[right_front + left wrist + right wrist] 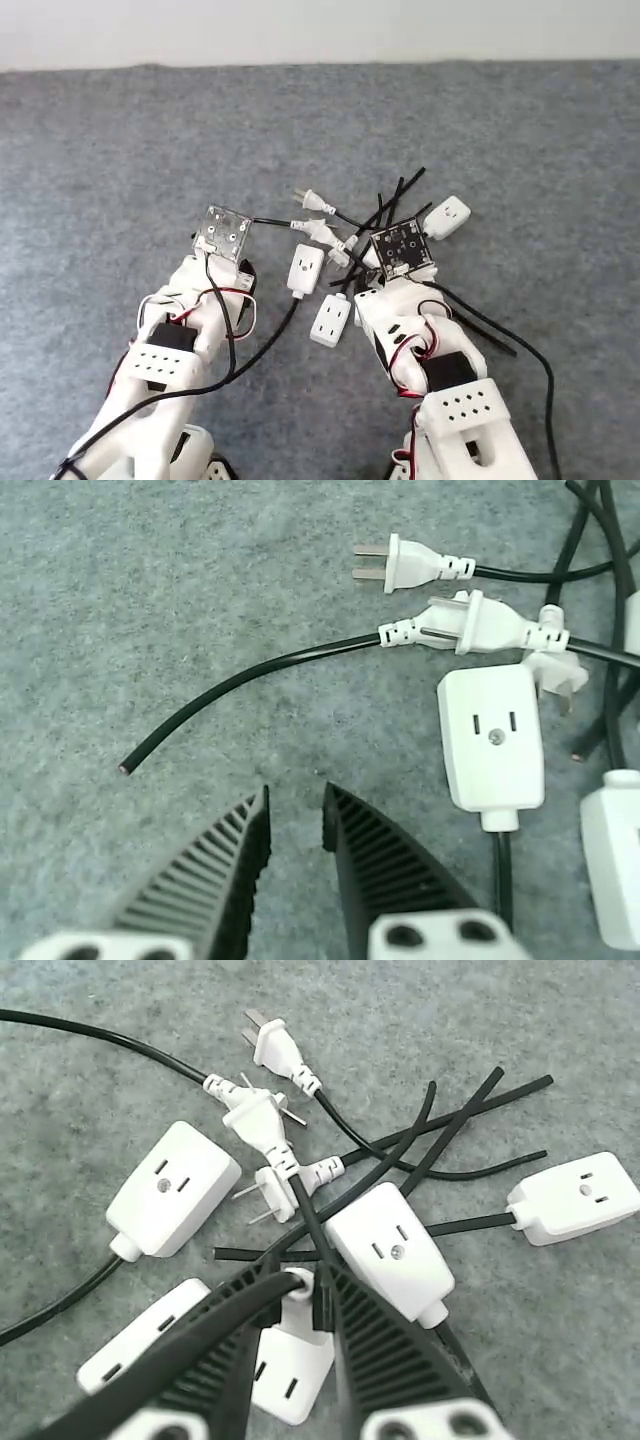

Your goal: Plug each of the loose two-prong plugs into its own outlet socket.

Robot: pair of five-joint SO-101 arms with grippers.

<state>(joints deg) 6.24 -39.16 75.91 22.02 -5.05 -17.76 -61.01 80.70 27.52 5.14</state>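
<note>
Zero plugs are seated so far: all four lie loose on the grey carpet (100,150), prongs bare. The far plug (270,1042) sits at the edge of the tangle. The middle plug (255,1115) and third plug (272,1188) lie touching, btw the side socket (172,1188) and the centre socket (393,1250), w/ black cords crossing nearby. The R gripper (298,1282) looks pinched on the black cord just by the white collar of the near socket (285,1370), tho how firm the grip is can't be told. The L gripper (297,815) hovers over bare carpet near a cut cord end (125,768), jaws slightly apart, holding nothing. Judging from this, the job is at its start: every plug-socket pairing is left to do.
</note>
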